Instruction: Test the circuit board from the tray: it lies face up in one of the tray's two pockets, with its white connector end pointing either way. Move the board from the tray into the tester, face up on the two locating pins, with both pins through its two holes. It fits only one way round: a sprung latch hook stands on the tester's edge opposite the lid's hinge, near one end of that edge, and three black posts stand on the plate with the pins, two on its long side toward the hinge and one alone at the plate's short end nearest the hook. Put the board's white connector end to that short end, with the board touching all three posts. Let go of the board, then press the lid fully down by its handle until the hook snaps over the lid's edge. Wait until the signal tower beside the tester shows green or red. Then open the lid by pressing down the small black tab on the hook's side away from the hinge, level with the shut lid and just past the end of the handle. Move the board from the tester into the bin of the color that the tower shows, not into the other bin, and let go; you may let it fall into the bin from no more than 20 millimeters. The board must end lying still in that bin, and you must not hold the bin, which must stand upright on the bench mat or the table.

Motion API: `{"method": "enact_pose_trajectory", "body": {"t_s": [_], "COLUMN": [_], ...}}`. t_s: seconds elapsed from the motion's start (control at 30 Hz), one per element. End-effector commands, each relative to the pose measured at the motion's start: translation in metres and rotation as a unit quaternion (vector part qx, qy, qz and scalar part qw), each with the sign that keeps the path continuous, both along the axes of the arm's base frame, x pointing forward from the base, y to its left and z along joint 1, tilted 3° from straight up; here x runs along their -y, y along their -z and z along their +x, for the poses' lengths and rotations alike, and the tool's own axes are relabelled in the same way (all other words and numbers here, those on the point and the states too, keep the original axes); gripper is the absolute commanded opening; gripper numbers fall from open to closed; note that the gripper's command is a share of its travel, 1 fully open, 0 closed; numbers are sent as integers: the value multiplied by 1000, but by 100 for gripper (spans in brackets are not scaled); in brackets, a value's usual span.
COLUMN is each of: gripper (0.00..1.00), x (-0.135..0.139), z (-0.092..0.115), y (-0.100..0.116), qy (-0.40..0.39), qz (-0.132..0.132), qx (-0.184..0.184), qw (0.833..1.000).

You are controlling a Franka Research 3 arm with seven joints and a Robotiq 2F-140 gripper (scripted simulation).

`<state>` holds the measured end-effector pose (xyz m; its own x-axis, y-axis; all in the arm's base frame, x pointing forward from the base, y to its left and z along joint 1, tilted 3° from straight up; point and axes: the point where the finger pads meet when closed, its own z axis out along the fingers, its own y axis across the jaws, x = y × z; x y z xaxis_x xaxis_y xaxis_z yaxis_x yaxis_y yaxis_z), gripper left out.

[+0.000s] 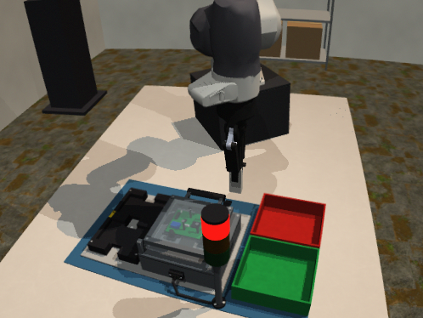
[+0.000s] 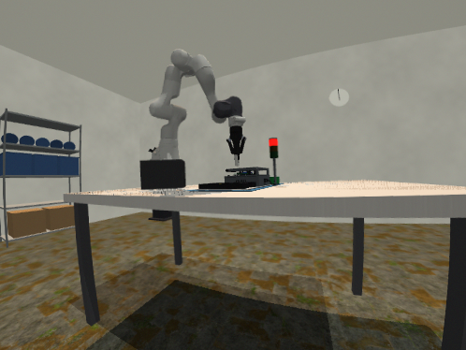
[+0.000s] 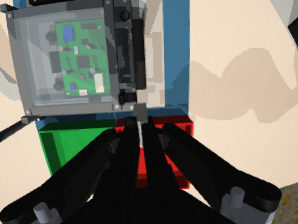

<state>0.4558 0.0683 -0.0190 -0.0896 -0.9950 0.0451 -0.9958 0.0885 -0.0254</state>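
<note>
Circuit board (image 1: 185, 224) lying face up inside the tester (image 1: 187, 251), under the shut clear lid (image 1: 167, 238); in the wrist view white connector end toward 6 o'clock. Gripper (image 1: 235, 184) above, jaws pressed fully together on nothing, fingertips pointing down, poised over the blue bench mat (image 1: 76, 256) just past the tester's handle side, at 1 o'clock from the board in the top view. Handle (image 1: 206, 194) black, along the lid's far edge. Signal tower (image 1: 216, 229) at 5 o'clock from the board, showing red. Red bin (image 1: 315, 223) at 3 o'clock of the tester, green bin (image 1: 309, 276) at 4 o'clock, touching each other. Black tray (image 1: 111, 238) at 9 o'clock, pockets without a board.
</note>
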Motion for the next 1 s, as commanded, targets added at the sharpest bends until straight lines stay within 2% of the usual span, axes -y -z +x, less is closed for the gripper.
{"method": "enact_pose_trajectory", "body": {"t_s": [0.0,0.7,0.97], "gripper": [0,0,0], "x": [-1,-1,0], "z": [3,3,5], "y": [-1,1,15], "qy": [12,12,12], "qz": [2,2,2], "qx": [5,5,5], "qw": [1000,1000,1000]}}
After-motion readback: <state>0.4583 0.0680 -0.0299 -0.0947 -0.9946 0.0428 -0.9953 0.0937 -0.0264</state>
